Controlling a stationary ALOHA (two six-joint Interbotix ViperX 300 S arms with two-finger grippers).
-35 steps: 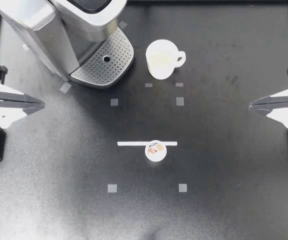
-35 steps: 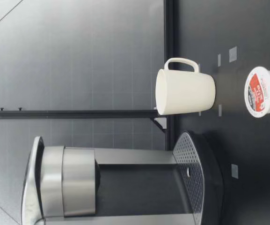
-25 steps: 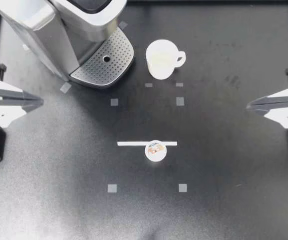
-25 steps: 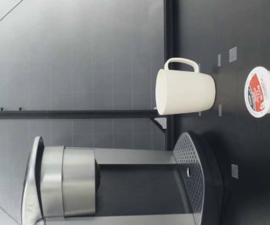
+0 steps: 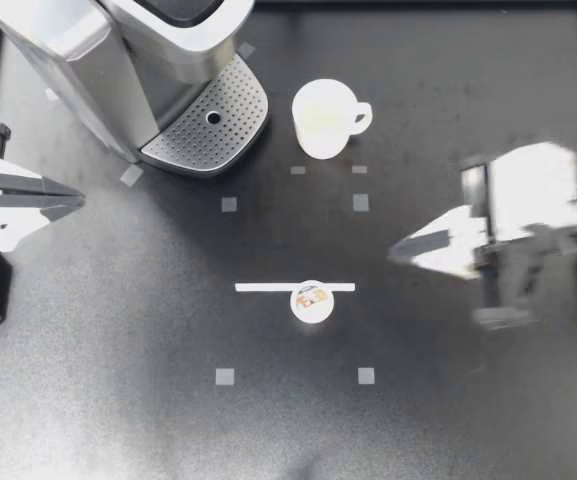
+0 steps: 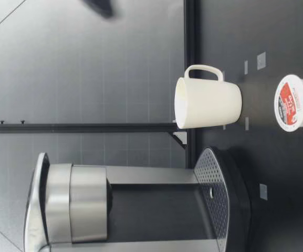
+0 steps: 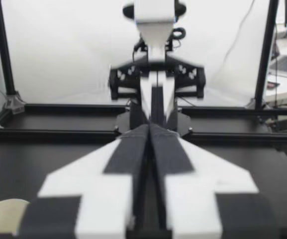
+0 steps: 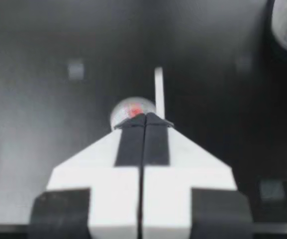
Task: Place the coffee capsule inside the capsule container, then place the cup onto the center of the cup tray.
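The black tabletop (image 5: 468, 400) carried the coffee machine (image 5: 118, 60) at its far left corner. My right hand (image 5: 398, 250), blurred, hung over the right half with its fingers pressed together on nothing, tips pointing toward the coffee capsule (image 5: 311, 300). My left hand (image 5: 80, 201) sat at the left edge, likewise closed and empty. The machine's perforated cup tray (image 5: 193, 140) jutted toward the middle. The white cup (image 5: 323, 118) stood upright just right of it, handle to the right. The coffee capsule stood in the middle, touching the near side of a white strip (image 5: 268, 287), well apart from both hands.
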